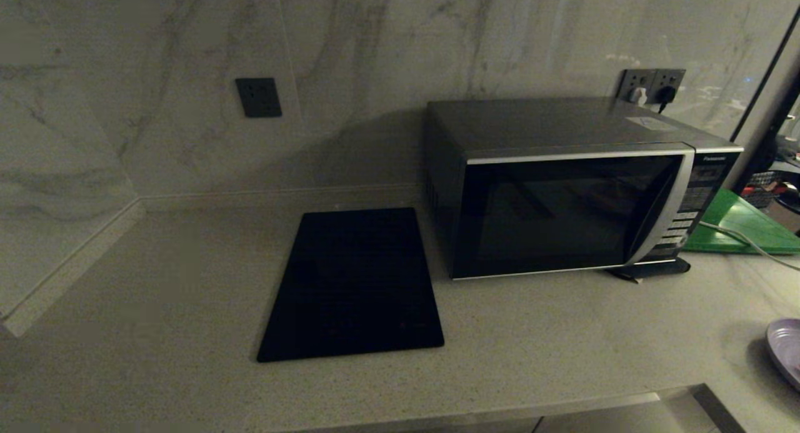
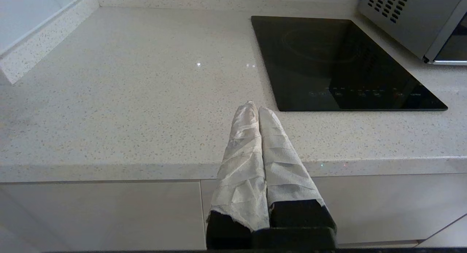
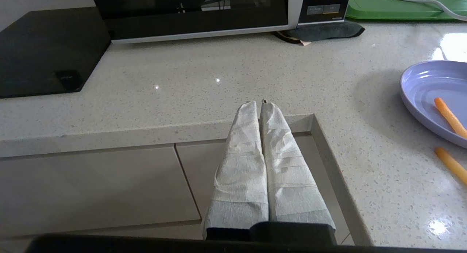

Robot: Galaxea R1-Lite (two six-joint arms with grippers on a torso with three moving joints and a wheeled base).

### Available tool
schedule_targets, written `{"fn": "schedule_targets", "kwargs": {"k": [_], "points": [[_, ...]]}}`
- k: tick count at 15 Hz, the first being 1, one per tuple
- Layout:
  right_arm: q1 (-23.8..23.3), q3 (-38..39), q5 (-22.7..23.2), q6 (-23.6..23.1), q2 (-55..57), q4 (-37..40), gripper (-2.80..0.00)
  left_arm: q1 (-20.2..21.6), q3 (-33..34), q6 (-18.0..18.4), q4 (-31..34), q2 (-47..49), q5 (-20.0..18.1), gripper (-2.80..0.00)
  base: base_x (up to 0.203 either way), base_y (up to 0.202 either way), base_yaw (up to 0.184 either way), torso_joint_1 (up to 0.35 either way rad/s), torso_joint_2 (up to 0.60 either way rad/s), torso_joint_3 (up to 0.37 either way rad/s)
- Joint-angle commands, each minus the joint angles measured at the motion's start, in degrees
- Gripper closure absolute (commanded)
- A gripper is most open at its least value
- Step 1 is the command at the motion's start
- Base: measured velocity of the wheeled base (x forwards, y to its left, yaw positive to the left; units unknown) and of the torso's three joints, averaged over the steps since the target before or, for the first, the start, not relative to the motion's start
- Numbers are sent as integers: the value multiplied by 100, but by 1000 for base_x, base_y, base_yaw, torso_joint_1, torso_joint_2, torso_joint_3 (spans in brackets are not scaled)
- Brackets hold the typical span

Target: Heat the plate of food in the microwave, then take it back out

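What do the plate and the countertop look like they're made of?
Plate of food: probably glossy plastic or melamine, judging by the even lavender colour and soft highlights; glazed ceramic is possible. Countertop: polished speckled stone, likely quartz or terrazzo, with fine flecks and sharp light reflections.

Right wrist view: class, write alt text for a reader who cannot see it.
The right tool, wrapped in white cloth and shut, hangs at the counter's front edge. Beyond sits the closed microwave; to one side, the lavender plate holds an orange stick, another lies beside it.
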Motion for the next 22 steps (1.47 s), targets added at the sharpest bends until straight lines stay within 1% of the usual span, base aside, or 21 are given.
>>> {"fn": "schedule_targets", "kwargs": {"k": [1, 22], "points": [[0, 9, 0, 4, 5, 0, 0, 4, 0, -4, -2, 9, 3, 0, 0, 0, 0, 0, 0, 0], [0, 9, 0, -1, 5, 0, 0, 4, 0, -4, -2, 9, 3, 0, 0, 0, 0, 0, 0, 0]]}}
